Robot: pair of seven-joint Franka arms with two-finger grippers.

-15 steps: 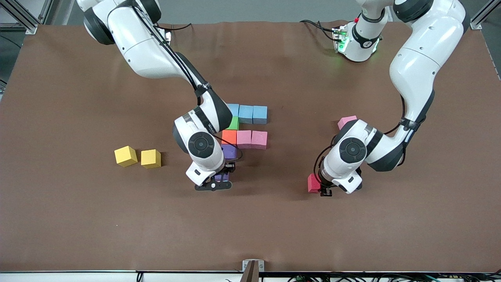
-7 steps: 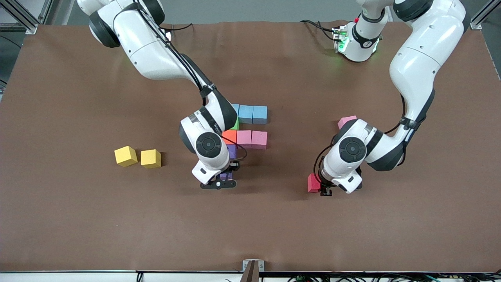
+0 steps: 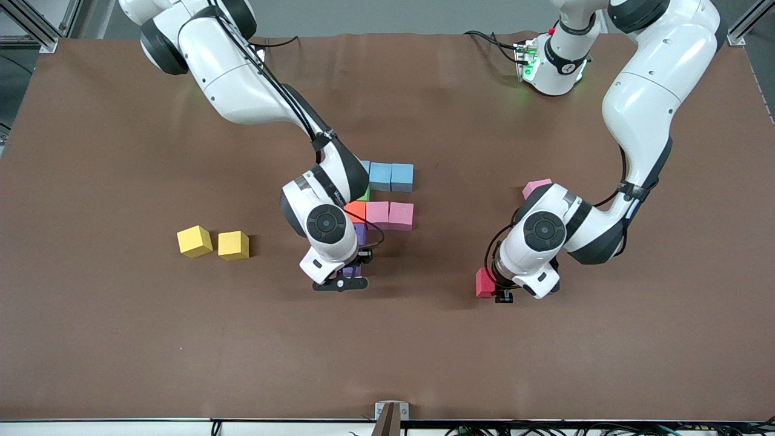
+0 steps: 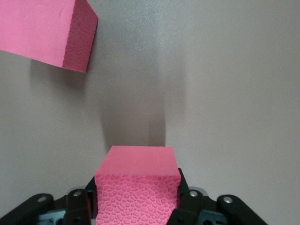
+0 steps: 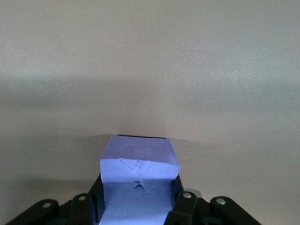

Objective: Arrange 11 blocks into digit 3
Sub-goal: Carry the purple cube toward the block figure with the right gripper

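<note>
Progress on the digit 3 stands a little past halfway, by my reckoning: a top bar of light blue foam cubes (image 3: 392,177), a green cube (image 3: 364,194) below its end, an orange cube (image 3: 355,211) with two pink foam cubes (image 3: 390,215) beside it as the middle bar, and a purple cube (image 3: 359,233) nearer the front camera. The right gripper (image 3: 343,280) pinches a second purple foam cube (image 5: 139,185), low over the table just below that column, apparently to extend it. The left gripper (image 3: 497,290) is clamped on a red foam cube (image 4: 137,186) toward the left arm's end of the table, well apart from the figure; another reddish-pink cube (image 3: 536,188) lies near it. Left to do, as I judge: seat the purple corner and build the red bottom bar. Two yellow cubes (image 3: 213,242) sit apart, unused.
</note>
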